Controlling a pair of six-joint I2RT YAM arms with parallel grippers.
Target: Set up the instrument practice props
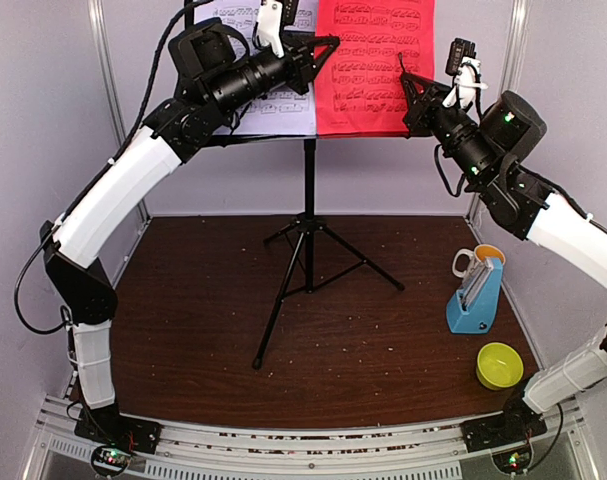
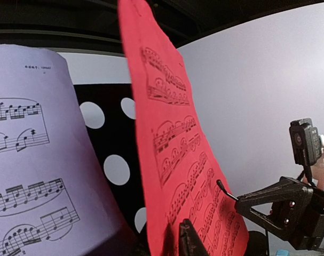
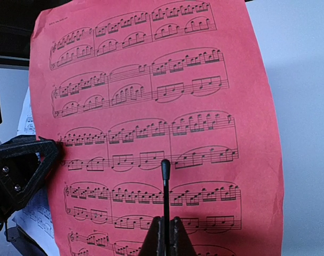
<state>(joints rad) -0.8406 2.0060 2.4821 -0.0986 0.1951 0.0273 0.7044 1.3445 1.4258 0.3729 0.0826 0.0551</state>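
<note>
While the closed right gripper (image 1: 407, 85) borders the thin red sheet (image 1: 373, 40) on the right, whether the left gripper (image 1: 323, 52) grips its left edge is unclear.

I found the left half of the table (image 1: 183, 330) open for passage. The legs of the stand (image 1: 308, 180) spread across the middle. A metronome (image 1: 475, 298), mug (image 1: 465, 262) and bowl (image 1: 499, 365) crowded the right side. Up high, the left gripper (image 1: 323, 55) and right gripper (image 1: 405, 85) flanked the red sheet (image 1: 373, 60) closely, leaving scant room between them.
</note>
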